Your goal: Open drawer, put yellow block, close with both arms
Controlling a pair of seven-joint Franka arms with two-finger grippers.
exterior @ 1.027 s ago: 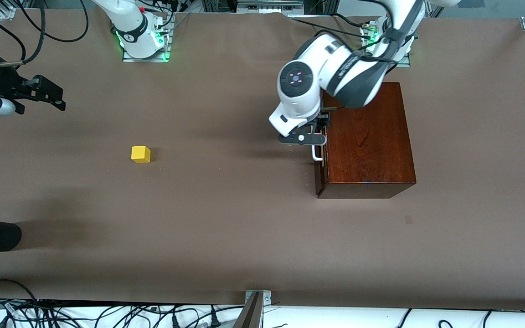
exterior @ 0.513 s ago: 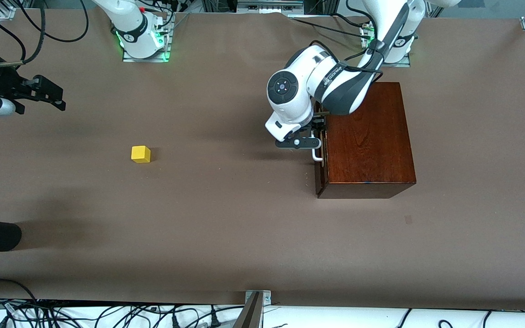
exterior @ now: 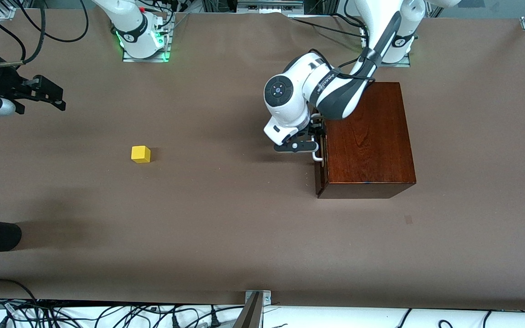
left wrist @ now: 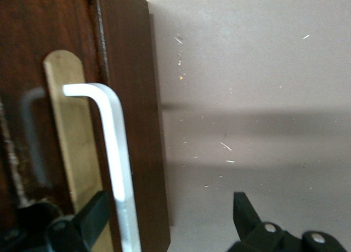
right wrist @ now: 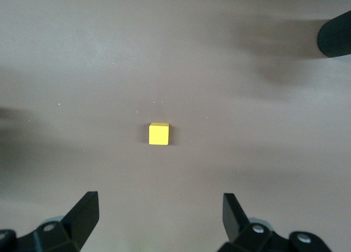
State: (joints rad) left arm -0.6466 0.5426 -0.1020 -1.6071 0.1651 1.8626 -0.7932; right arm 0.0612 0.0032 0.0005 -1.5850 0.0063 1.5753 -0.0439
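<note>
Left wrist view is showing my left gripper [left wrist: 170,219] spreading wide around the drawer [left wrist: 129,126] handle [left wrist: 112,153], gripping nothing, while my waiting right gripper [right wrist: 159,219] is gaping empty above the yellow block [right wrist: 159,134].

Your left pincer [exterior: 316,145] has dropped lower and drawn in against the drawer [exterior: 320,157] front, its open fingers [left wrist: 88,222] now straddling the white handle [exterior: 318,156].

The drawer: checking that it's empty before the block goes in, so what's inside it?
The drawer is shut in the wooden box, so its inside is hidden. Only its front and the handle show, with the left gripper open around the handle.
</note>
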